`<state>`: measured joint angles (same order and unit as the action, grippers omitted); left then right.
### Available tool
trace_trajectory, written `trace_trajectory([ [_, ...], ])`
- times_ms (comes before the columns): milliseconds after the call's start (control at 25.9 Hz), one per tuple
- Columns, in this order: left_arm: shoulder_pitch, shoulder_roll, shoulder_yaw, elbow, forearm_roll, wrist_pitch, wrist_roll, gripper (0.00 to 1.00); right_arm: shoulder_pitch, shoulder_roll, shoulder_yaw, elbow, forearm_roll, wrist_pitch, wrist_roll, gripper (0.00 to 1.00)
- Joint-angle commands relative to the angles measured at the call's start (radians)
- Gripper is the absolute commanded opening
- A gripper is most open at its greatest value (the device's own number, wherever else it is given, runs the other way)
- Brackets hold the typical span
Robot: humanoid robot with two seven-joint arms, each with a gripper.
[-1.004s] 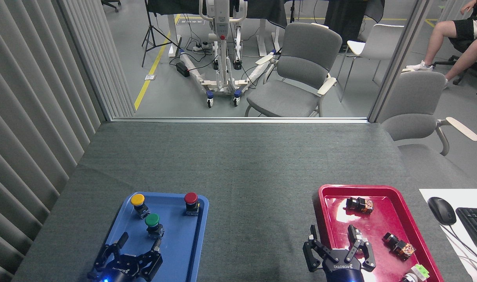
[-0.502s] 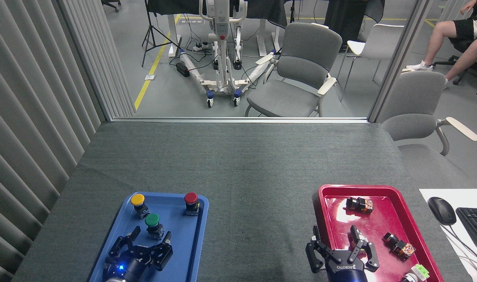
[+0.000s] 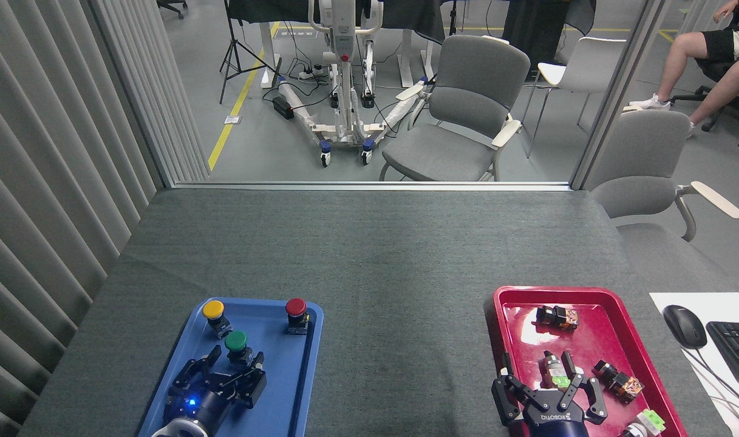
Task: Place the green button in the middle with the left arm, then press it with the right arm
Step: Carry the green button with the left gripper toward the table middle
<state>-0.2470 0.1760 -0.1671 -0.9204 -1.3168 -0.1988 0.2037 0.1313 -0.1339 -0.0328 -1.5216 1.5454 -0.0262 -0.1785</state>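
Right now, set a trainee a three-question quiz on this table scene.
1. True or false: the green button stands in the blue tray.
2. Which button stands nearest the left gripper? A) the yellow button B) the green button C) the red button
3. Fill in: the right gripper hovers over the ___ tray.

Key:
1. True. It stands between the left gripper's spread fingers, not yet on the bare cloth in the middle.
2. B
3. Red; its fingers are spread open and hold nothing.
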Motion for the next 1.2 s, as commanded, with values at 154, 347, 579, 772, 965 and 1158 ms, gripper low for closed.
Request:
trace_trajectory([
  [154,-0.015,0.002,-0.002,0.048,0.002,0.002,0.019,0.51,0.016,-0.01,-0.001,-0.002,-0.005,0.0,-0.01,0.99],
  [347,-0.008,0.017,-0.003,0.046,-0.002,-0.011,0.026,0.08,0.021,-0.01,0.001,-0.006,-0.045,0.0,-0.01,0.99],
  [579,0.012,0.04,-0.003,-0.066,-0.004,-0.166,0.046,0.0,0.024,-0.01,0.004,-0.006,-0.044,0.002,-0.013,0.99],
  [772,0.02,0.031,-0.16,-0.198,-0.124,-0.3,0.074,0.0,0.024,-0.012,0.001,-0.006,-0.008,0.002,-0.009,0.99],
  [965,-0.035,-0.174,-0.27,-0.086,-0.182,-0.241,0.06,0.0,0.019,-0.013,-0.001,-0.008,-0.01,0.011,-0.01,0.99],
  [1158,-0.077,-0.259,-0.273,0.003,-0.194,-0.231,0.057,0.0,0.013,-0.016,-0.018,-0.003,-0.011,0.02,-0.007,0.99],
])
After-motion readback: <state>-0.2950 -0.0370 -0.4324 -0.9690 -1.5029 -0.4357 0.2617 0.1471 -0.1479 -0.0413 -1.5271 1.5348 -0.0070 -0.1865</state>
